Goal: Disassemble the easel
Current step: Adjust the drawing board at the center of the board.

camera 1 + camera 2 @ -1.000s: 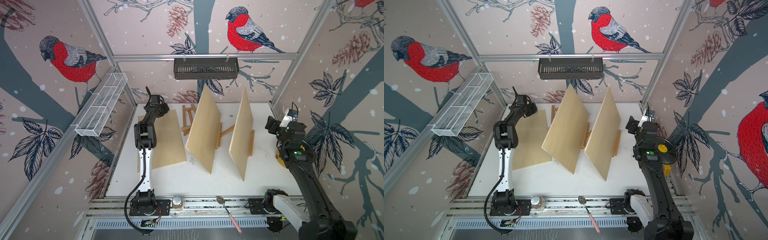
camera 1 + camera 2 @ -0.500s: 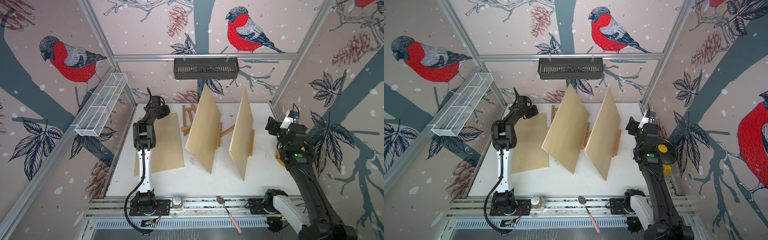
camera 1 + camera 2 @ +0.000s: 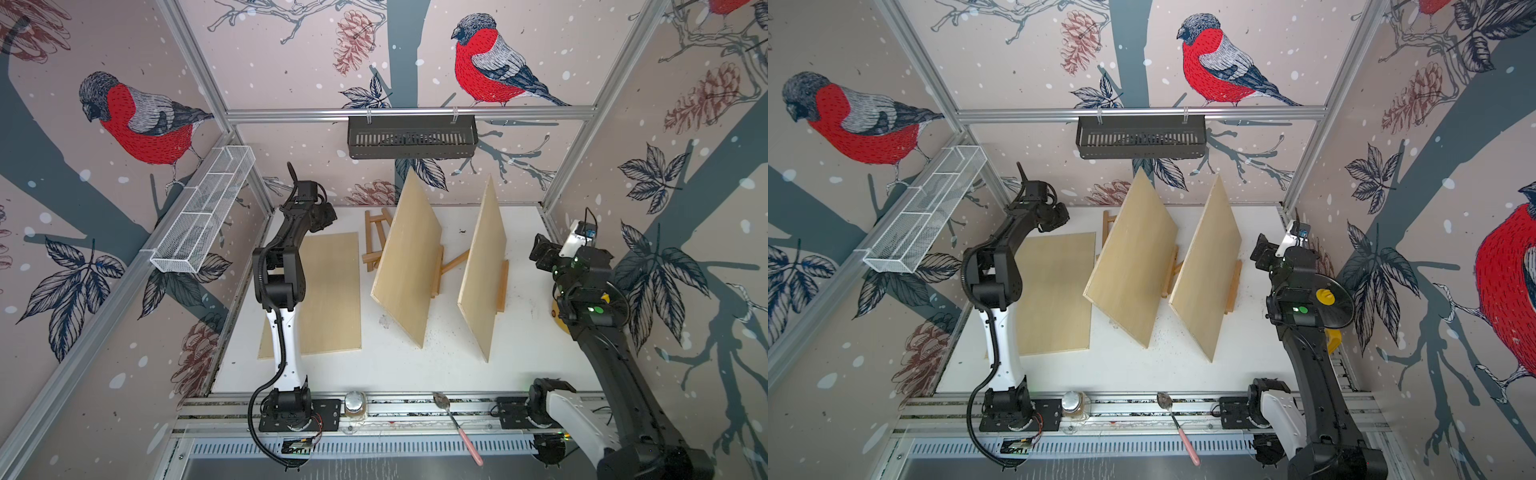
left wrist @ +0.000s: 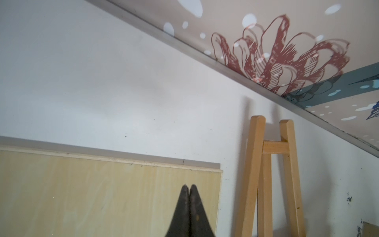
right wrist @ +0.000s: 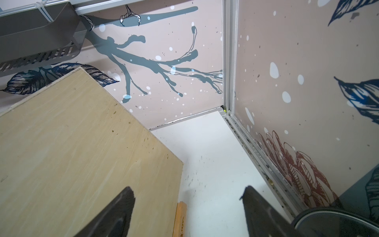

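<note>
Two pale plywood boards (image 3: 409, 266) remain on wooden easels (image 3: 501, 286) mid-frame, as the closed, empty left gripper (image 4: 189, 187) finishes straightening a third flat board (image 3: 328, 291) at frame left; right gripper (image 5: 188, 189) gapes empty.

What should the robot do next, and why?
Probably move the right gripper toward the upright pale plywood board beside it: its fingers stand open and empty, and that board leans on a small wooden easel, not yet taken off.

Easel frame (image 3: 503, 286) mostly hidden behind leaning board (image 3: 484, 266), flat board (image 3: 332, 291) partly behind left arm (image 3: 279, 286)
</note>
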Robot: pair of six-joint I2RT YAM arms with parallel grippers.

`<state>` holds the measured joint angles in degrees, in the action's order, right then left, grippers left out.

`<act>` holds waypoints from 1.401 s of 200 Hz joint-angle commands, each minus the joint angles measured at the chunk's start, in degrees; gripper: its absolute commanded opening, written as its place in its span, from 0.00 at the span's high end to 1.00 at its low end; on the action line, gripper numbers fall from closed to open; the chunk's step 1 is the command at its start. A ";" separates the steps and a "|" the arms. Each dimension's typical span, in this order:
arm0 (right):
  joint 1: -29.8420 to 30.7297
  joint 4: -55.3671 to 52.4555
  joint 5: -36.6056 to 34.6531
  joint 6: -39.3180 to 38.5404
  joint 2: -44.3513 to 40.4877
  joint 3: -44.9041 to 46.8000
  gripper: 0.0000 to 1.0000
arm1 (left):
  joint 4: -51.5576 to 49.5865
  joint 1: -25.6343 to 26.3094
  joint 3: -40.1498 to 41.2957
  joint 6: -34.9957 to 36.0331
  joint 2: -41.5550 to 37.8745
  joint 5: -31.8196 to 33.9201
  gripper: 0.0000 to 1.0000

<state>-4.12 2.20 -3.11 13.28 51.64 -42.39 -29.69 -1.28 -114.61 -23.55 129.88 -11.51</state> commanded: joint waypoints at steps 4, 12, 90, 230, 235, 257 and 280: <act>-0.01 0.71 0.30 -0.39 -0.07 -0.24 0.16 | -4.91 -0.62 3.09 1.08 -3.34 6.09 0.95; -0.01 0.70 0.23 -0.36 -0.09 -0.16 0.16 | -5.57 -1.18 5.72 1.01 -5.10 6.89 0.97; 0.08 1.02 2.56 -0.10 1.71 -0.70 0.16 | 1.46 -9.27 33.58 -5.37 -22.66 16.10 0.98; 0.03 -0.09 0.66 -0.53 1.05 -0.24 0.16 | 2.07 -15.34 21.88 -5.19 -5.95 27.68 0.99; 0.08 -0.16 0.62 -0.61 1.12 -0.18 0.16 | 1.78 -15.57 21.26 -5.29 -5.13 26.90 0.99; 0.08 -0.24 0.26 -0.62 1.27 -0.06 0.16 | 0.46 -16.11 18.80 -5.43 -1.86 23.31 0.99; 0.01 -0.09 -0.13 -0.64 1.52 -0.06 0.16 | -0.68 -16.12 16.67 -5.27 0.91 20.11 0.99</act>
<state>-4.10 1.74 -2.02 13.26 52.93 -42.50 -27.49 -17.26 -96.14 -28.51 128.44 13.50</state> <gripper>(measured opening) 0.843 0.048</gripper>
